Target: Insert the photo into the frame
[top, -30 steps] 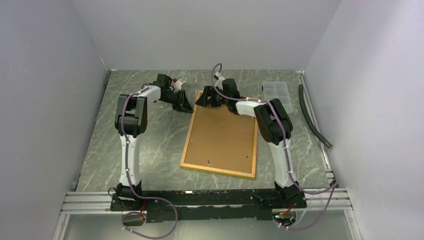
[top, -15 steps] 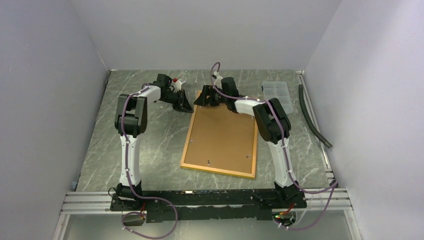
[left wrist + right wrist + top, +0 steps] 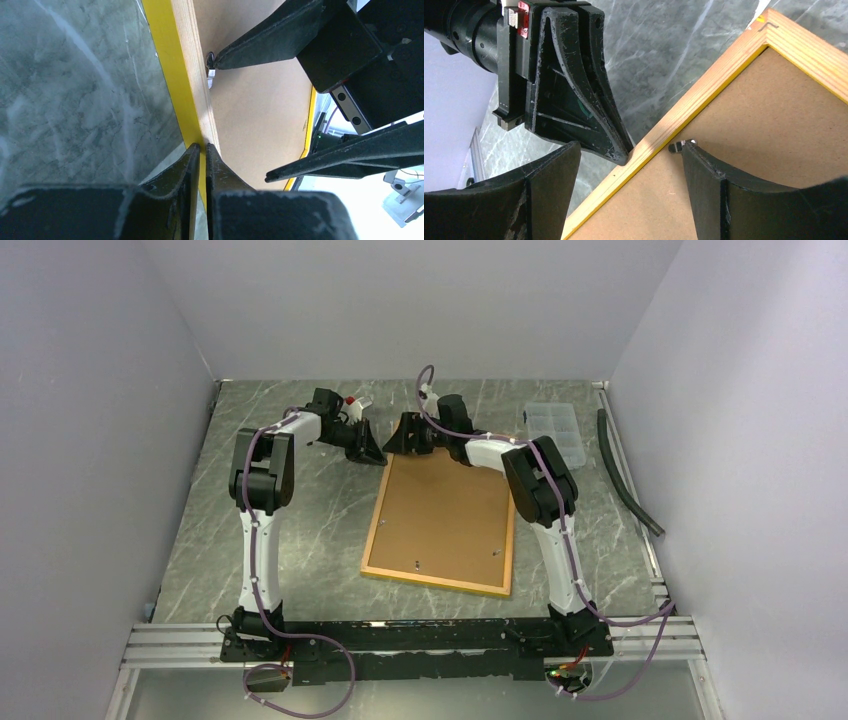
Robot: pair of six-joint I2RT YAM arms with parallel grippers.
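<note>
The frame (image 3: 445, 515) lies face down on the table, its brown back up and its thin yellow border round it. The photo is not in view. My left gripper (image 3: 374, 454) is shut, its tips (image 3: 203, 146) against the outer side of the frame's far left edge (image 3: 187, 75). My right gripper (image 3: 404, 439) is open and close to that same edge (image 3: 630, 147). One of its fingers (image 3: 719, 190) rests on the brown back beside a small metal tab (image 3: 679, 145); the other (image 3: 549, 185) is held above the frame.
A clear plastic compartment box (image 3: 551, 423) stands at the back right. A black hose (image 3: 625, 475) lies along the right wall. Grey walls close in three sides, and a metal rail (image 3: 420, 640) runs along the near edge.
My right gripper has shifted a little to the left along the frame's far edge, toward the left gripper. The left arm and the frame have not moved.
</note>
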